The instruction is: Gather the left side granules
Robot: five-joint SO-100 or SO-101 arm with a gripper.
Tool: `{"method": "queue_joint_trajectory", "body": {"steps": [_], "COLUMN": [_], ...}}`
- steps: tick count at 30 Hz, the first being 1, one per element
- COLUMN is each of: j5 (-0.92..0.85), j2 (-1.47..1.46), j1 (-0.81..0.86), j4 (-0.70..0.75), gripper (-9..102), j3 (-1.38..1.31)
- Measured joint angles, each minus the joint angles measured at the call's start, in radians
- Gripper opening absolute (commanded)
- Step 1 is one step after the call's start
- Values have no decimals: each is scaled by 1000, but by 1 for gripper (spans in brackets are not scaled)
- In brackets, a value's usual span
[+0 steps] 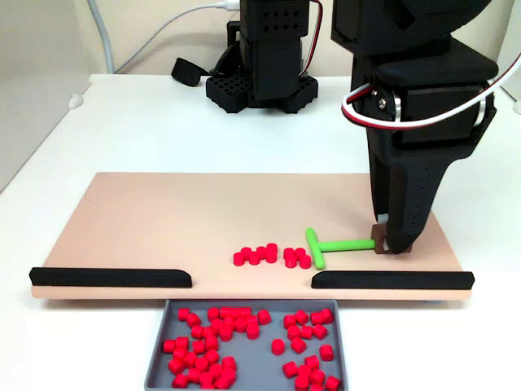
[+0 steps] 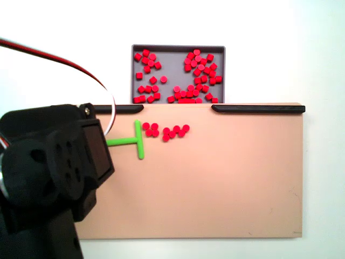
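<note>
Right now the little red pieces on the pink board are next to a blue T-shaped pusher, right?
Not quite. The T-shaped pusher is green, not blue; both fixed views show it. The little red pieces do lie right beside its crossbar on the pink board.

At lower left of a fixed view the arm [image 2: 48, 172] hides the green tool's [image 2: 135, 141] handle end; the other view's bottom edge crops the tray [image 1: 159, 358].

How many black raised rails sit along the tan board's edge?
2. One black rail lies front-left in a fixed view, the other front-right, leaving a gap beside the grey tray.
</note>
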Motion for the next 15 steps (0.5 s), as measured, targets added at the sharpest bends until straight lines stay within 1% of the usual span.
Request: {"method": "queue_joint_trajectory", "body": {"steps": [15], "j5": [-3], "j2": [-9], "j1": [54], "j4": [0], "gripper": [0], "j3": [-9]}}
